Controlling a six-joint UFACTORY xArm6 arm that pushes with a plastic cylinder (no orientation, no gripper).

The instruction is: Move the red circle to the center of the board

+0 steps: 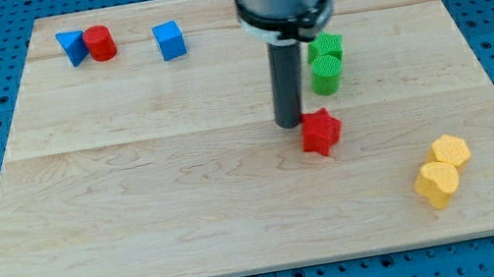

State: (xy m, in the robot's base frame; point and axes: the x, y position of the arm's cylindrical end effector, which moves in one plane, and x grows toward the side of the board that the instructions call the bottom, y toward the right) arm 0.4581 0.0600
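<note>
**Red circle far off, tip mid-table**

No jaws on this rig, just rod; my tip (289, 124) touching or just beside red star-shaped block (321, 132). Red round cylinder block (100, 43) at wooden table (141, 225) top-left, touching blue triangular block (71, 46). Best approach: swing behind circle's upper-left, w/o nudging blue cube (170, 40), push toward centre

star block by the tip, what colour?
Red: the star sits just right of my tip, in the camera view.
</note>
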